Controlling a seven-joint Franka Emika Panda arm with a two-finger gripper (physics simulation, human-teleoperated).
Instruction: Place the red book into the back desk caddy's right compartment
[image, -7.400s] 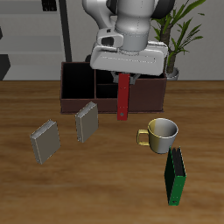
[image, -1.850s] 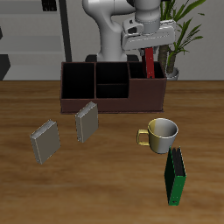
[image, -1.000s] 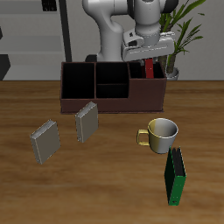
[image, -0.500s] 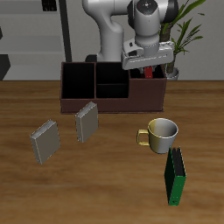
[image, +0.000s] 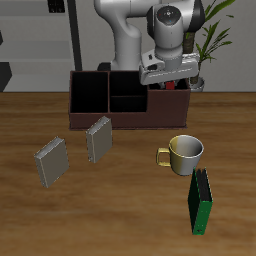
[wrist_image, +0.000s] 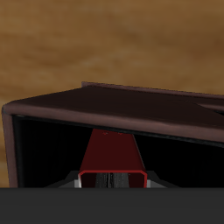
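The back desk caddy is a long maroon-brown box at the table's back. My gripper hangs low over its right compartment and is shut on the red book, held upright. Only a small strip of red shows below the hand in the exterior view. In the wrist view the red book runs from my gripper down into the black-lined bay, inside the caddy's dark wall. Whether the book's lower end touches the bay's floor is hidden.
A cream mug stands in front of the caddy, with a green book near the table's front edge. Two grey books lie in front of the caddy's other end. A potted plant stands behind the caddy.
My gripper has carried the red book from before the caddy to above its right compartment, then lowered it; over the last second the book has sunk further into the bay.
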